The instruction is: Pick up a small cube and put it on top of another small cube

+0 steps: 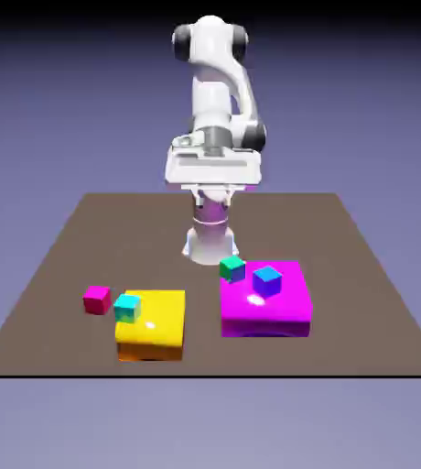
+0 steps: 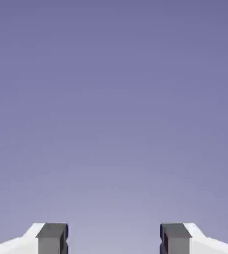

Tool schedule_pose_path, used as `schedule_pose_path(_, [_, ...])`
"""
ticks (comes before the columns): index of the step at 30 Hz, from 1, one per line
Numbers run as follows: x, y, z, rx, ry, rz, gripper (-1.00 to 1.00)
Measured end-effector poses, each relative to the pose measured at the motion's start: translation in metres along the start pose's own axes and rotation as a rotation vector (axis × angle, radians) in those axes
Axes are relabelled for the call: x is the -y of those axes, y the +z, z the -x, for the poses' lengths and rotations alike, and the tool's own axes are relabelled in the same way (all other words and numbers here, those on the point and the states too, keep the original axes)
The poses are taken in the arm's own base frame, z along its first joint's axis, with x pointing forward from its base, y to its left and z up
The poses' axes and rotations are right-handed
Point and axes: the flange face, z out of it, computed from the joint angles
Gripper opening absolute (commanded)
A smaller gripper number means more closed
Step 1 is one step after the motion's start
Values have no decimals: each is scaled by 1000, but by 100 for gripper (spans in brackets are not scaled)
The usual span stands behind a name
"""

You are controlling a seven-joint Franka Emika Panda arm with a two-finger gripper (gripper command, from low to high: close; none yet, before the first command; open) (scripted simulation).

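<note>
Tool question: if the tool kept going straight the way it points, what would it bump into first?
Probably nothing: the hand view shows only plain backdrop between the open tool fingertips, though depth is unclear.

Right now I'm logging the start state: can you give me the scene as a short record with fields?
pink cube: on the table, apart from the yellow block
blue cube: on the magenta block
green-teal cube: at the magenta block's far corner
cyan cube: on the yellow block
gripper: open, empty, facing only backdrop
stacking: not yet done
</note>
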Motion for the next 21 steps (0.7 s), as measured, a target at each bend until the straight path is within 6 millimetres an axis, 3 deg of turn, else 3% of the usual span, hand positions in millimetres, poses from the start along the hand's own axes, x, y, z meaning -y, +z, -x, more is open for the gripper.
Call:
schedule_pose_path(7, [-103, 70, -68, 174, 472, 307, 0])
schedule_pose_path(11, [-175, 98, -92, 272, 752, 452, 0])
schedule_pose_path(13, [-221, 106, -103, 313, 912, 518, 0])
schedule_pose_path(21, [-368, 132, -106, 520, 1469, 703, 0])
